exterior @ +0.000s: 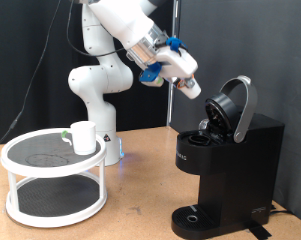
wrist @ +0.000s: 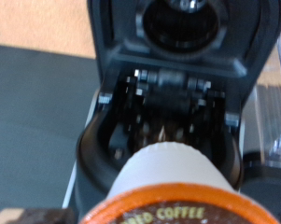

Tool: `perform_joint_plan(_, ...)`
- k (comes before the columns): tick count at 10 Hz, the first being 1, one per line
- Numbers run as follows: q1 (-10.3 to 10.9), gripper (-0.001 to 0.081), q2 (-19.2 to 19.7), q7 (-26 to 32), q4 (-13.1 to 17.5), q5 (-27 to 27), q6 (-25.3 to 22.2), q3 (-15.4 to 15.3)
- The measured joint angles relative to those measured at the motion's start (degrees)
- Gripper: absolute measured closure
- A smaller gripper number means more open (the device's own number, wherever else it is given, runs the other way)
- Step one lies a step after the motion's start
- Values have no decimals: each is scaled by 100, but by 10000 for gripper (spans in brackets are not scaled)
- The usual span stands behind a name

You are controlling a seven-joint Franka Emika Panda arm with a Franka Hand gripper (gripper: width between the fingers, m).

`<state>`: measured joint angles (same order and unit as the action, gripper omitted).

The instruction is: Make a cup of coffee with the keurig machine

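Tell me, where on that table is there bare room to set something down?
Bare wood lies between the white two-tier stand and the keurig machine, along the exterior view's bottom. The stand's top tier is free beside the cup. It is crowded at the machine's open lid, where the gripper hangs.

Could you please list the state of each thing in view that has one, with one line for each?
keurig machine: lid raised, brew chamber open, drip tray bare.
cup: upright on the top tier of the white round rack, away from the machine.
coffee pod: right in front of the wrist camera, above the open chamber, not yet seated.
gripper: in the air beside the raised lid, angled down toward the chamber.
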<state>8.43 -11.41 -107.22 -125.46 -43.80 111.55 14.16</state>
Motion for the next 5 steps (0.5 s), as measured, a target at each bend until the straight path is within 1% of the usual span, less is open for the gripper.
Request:
perform_joint_plan(3,0,418,190,22,-158,60,401,-141)
perform_joint_plan(5,1,418,285,65,-224,64,574,-200)
